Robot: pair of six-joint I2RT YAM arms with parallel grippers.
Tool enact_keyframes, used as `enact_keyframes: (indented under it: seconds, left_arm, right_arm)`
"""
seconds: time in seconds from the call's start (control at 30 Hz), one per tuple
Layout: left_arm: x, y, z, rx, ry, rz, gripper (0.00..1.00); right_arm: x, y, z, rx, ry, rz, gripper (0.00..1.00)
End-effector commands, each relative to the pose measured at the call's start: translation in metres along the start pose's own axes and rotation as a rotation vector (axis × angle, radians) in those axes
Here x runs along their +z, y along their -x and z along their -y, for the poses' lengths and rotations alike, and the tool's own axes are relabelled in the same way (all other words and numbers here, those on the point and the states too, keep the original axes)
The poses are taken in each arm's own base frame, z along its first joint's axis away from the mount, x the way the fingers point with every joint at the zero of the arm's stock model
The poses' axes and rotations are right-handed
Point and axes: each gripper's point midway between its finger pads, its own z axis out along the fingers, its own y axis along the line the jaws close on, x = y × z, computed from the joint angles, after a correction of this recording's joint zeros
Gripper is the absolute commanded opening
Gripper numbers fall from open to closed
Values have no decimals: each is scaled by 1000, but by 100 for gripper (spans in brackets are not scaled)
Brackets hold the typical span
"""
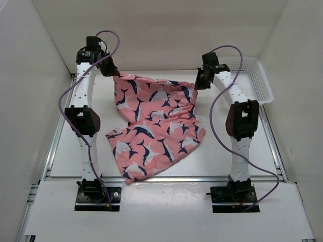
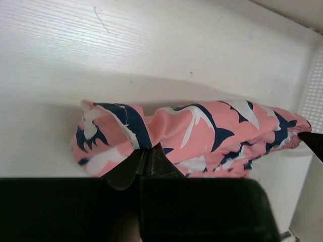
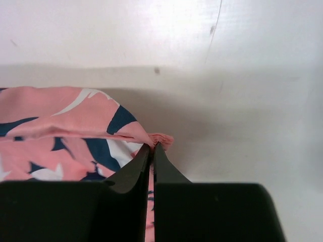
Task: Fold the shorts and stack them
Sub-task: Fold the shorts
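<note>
**Q:** Fingers of the right gripper fill the near edge of the right wrist view. What is their state?

**A:** They are pressed together on a gathered corner of the shorts. The left gripper is likewise closed, pinching the opposite corner of the same edge.

**Q:** Where does the garment lie?

**A:** Seen from above, it is at the centre of the table. The pinched edge spans 11 to 1 o'clock, stretched between the two grippers and apparently raised off the surface. The remainder rests flat and trails toward 7 o'clock.

**Q:** Which step is in hand?

**A:** Judged, it is the first fold: both corners are gripped and nothing is stacked yet. The next move calls for carrying both corners toward 6 o'clock, level and at a matched pace, so that the raised edge lands squarely on the near hem. Uneven travel would skew the fold.

**Q:** What surrounds the garment?

**A:** A white mesh basket stands at 2 o'clock of the shorts, apart from the cloth and just beyond the right gripper.

**Q:** Is any writing legible?

**A:** None. The cloth shows only its shark print, and no brand or label can be read.
</note>
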Motion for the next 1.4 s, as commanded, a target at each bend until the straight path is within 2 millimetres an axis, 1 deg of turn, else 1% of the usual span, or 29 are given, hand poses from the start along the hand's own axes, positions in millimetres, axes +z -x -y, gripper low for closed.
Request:
enact_keyframes:
  seconds: [0.0, 0.1, 0.17, 0.23, 0.27, 0.3, 0.33, 0.37, 0.4, 0.43, 0.47, 0.5, 0.53, 0.6, 0.63, 0.67, 0.7, 0.73, 0.77, 0.83, 0.87, 0.9, 0.97, 1.0, 1.03, 1.07, 1.1, 1.23, 1.37]
  left_arm:
    - [-32, 35, 26, -41, -149, 102, 10]
    - [-41, 43, 36, -52, -218, 117, 10]
    - [-62, 43, 46, -48, -249, 132, 10]
    - [-70, 30, 49, -53, -243, 102, 10]
    - [-75, 24, 51, -49, -229, 100, 10]
    - [-91, 7, 60, -27, -235, 82, 10]
    - [-98, -4, 60, -28, -213, 68, 10]
    - [-103, -15, 58, -14, -187, 63, 10]
    - [-133, -22, 66, 5, -194, 97, 10]
    - [-124, -52, 59, -2, -158, 27, 10]
    - [-130, -67, 56, 1, -143, 12, 10]
    - [-158, -76, 62, 5, -163, 51, 10]
    - [-146, -112, 52, -19, -130, -28, 10]
    - [-153, -143, 52, -19, -140, -45, 10]
    - [-173, -162, 63, 9, -178, -30, 10]
    - [-163, -198, 51, -16, -149, -113, 10]
    - [-164, -215, 50, -16, -148, -128, 10]
    - [-178, -228, 51, -10, -173, -105, 10]
    - [-169, -267, 44, -29, -152, -195, 10]
    - [-180, -295, 40, -38, -180, -208, 10]
    - [-175, -322, 28, -36, -151, -257, 10]
    - [-175, -332, 23, -65, -140, -267, 10]
    - [-174, -360, 6, -84, -122, -300, 10]
    - [-173, -369, 1, -107, -115, -318, 38]
    - [-172, -379, -2, -110, -122, -348, 60]
    - [-168, -389, -11, -126, -97, -371, 75]
    - [-169, -393, -12, -127, -105, -382, 81]
    - [-165, -397, -22, -127, -52, -385, 85]
    - [-156, -407, -38, -164, 45, -417, 75]
  right_arm:
    - [-44, 51, -12, 14, 12, 165, 0]
    - [-65, 62, -12, 19, 22, 208, 0]
    - [-76, 60, -12, 19, 24, 214, 0]
    - [-82, 56, -10, 29, 19, 223, 0]
    - [-98, 58, -11, 38, 21, 250, 0]
    - [-91, 41, -4, 39, 6, 212, 0]
    - [-93, 39, -1, 50, -4, 226, 0]
    - [-108, 37, 1, 51, -9, 245, 0]
    - [-111, 32, 2, 63, -7, 248, 0]
    - [-103, 13, 12, 80, -35, 211, 0]
    - [-117, 11, 12, 80, -24, 238, 0]
    - [-118, 4, 17, 94, -42, 238, 0]
    - [-130, -3, 17, 98, -44, 251, 0]
    - [-120, -38, 34, 110, -90, 191, 0]
    - [-120, -50, 40, 122, -108, 176, 0]
    - [-130, -55, 45, 137, -119, 201, 0]
    - [-120, -85, 59, 145, -157, 146, 0]
    - [-129, -91, 61, 146, -149, 162, 0]
    - [-130, -102, 66, 161, -164, 154, 0]
    - [-130, -132, 77, 170, -190, 127, 0]
    - [-131, -141, 83, 179, -209, 125, 0]
    - [-131, -150, 88, 189, -223, 118, 0]
    - [-132, -173, 101, 220, -263, 99, 13]
    - [-132, -177, 103, 220, -265, 97, 26]
    - [-137, -179, 103, 221, -258, 109, 47]
    - [-139, -182, 104, 221, -259, 107, 54]
    - [-142, -181, 100, 214, -235, 110, 60]
    - [-168, -183, 89, 210, -168, 147, 63]
    - [-182, -198, 87, 273, -122, 165, 57]
